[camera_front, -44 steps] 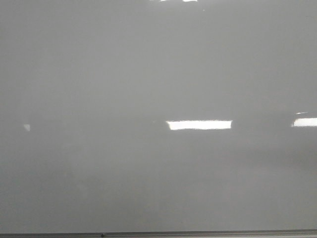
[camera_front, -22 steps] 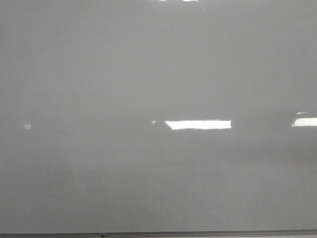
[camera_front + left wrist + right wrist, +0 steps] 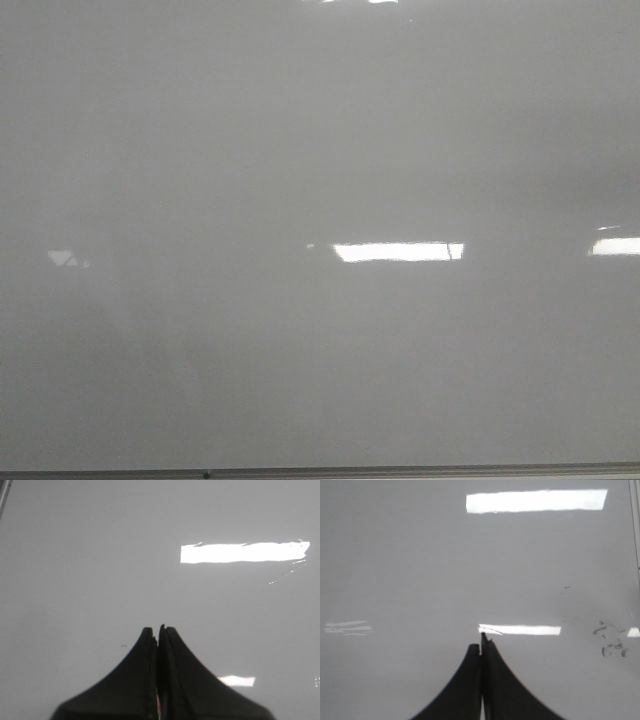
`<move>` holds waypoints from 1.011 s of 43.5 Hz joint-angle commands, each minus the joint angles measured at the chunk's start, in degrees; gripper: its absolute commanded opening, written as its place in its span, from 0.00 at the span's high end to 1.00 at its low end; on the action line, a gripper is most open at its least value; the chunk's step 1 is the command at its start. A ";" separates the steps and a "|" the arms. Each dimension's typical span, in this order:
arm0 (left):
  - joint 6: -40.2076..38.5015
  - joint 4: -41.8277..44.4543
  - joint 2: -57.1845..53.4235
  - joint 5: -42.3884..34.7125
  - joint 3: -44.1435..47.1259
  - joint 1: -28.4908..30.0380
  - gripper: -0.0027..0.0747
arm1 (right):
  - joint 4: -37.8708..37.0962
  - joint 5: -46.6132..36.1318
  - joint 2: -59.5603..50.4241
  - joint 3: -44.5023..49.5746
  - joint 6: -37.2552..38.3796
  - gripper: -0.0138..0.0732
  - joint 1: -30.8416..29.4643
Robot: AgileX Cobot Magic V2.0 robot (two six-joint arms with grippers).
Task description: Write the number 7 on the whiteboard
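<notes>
The whiteboard is a glossy pale grey surface that fills the front view, and neither gripper shows there. No number 7 shows in any view. In the left wrist view my left gripper hangs over the board with its black jaws pressed together and nothing visible between the tips. In the right wrist view my right gripper is likewise shut over the board, with nothing seen in it.
The grey frame edge runs along the board's near side, and also shows in the left wrist view and right wrist view. Faint dark smudges mark the board near the right gripper. Bright glare patches lie on the surface.
The glare patches in the front view have shifted slightly, and the small one at the left has grown wider. The board itself is unchanged.
</notes>
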 commanded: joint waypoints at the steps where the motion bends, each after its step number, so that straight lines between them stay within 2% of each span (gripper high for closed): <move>1: -0.44 -0.73 5.57 2.23 -6.69 0.21 0.99 | 0.03 0.56 6.33 -6.36 0.00 0.92 0.02; 6: -0.44 -0.73 11.16 7.15 -10.17 0.21 0.99 | 0.03 2.95 11.59 -9.17 0.00 0.92 0.02; 14: -0.44 -0.73 17.90 10.54 -9.43 0.21 0.99 | 0.03 3.31 17.55 -9.25 0.00 0.92 0.02; 26: -0.44 -0.73 25.38 10.57 -6.29 0.21 0.99 | -0.02 3.39 25.86 -8.57 -0.40 0.92 0.02; 34: -0.44 -0.73 29.21 10.30 -6.19 0.21 0.99 | -0.02 7.00 30.97 -8.27 -6.44 0.90 0.02; 37: -0.44 -0.73 30.71 10.21 -6.19 0.21 0.99 | 0.01 7.78 32.19 -8.27 -6.86 0.83 0.02; 39: -0.44 -0.73 31.60 10.21 -6.19 0.21 0.99 | 0.01 7.84 32.60 -8.27 -6.86 0.74 0.02; 42: 0.12 -0.32 32.90 10.21 -6.19 0.21 0.93 | 0.01 7.84 32.97 -8.27 -6.86 0.53 0.02; 44: 0.12 0.12 33.94 10.21 -6.19 0.21 0.83 | 0.04 7.65 32.97 -8.27 -6.86 0.40 0.02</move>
